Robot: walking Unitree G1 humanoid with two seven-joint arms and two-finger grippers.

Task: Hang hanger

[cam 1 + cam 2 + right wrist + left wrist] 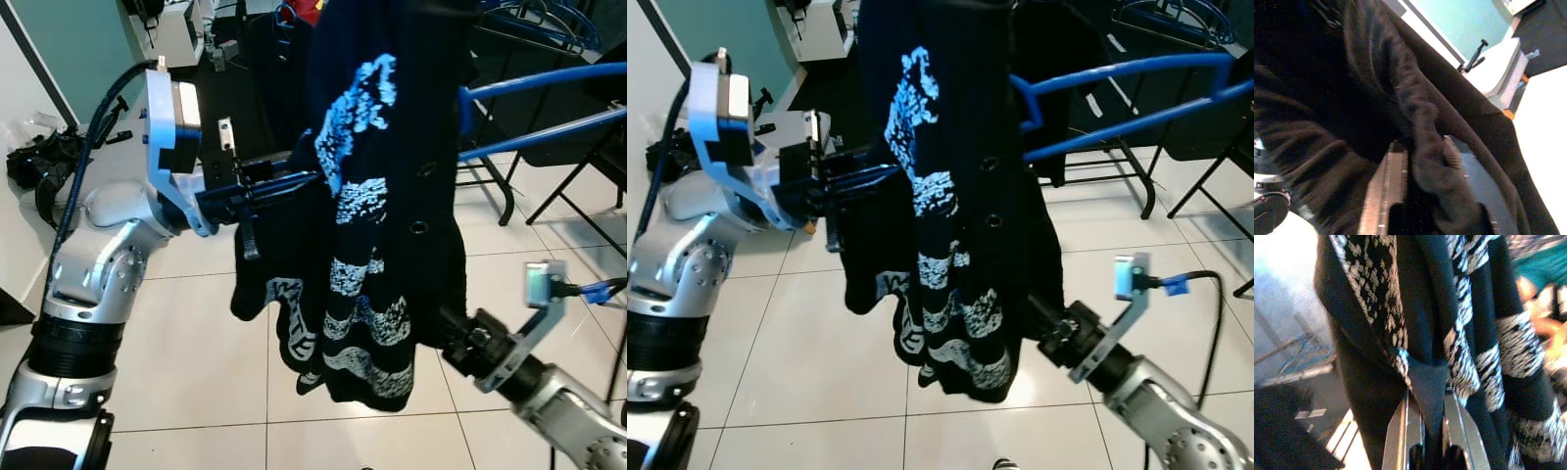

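White floor tiles [196, 362] run under us toward a teal wall [78, 39], with a dark rack, blue hangers and black folding chairs [578, 186] behind. The dark patterned garment [382, 225] hangs in mid-air between our arms, beside a blue hanger's bars. Our left gripper [1426, 396] has its fingers pinching a fold of cloth; our right gripper [1422, 164] grips bunched fabric low on the garment. The hanger itself is partly in view; we can make out its blue bars.
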